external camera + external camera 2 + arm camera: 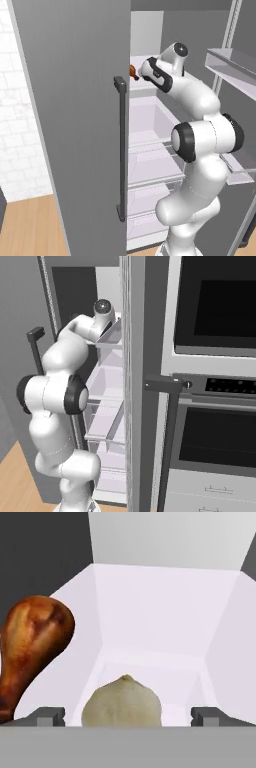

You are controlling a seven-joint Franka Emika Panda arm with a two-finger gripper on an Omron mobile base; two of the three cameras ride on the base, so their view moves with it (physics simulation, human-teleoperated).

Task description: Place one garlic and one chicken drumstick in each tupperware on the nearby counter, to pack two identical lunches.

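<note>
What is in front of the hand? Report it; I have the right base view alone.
Observer: A garlic sits in a white fridge compartment, centred ahead of the gripper.
Operator: Give me the jaws.
Observer: Wide open, nothing held.
Operator: Locate a drumstick.
Observer: One chicken drumstick stands beside the garlic, on the left of the hand view, outside the fingertips.
</note>
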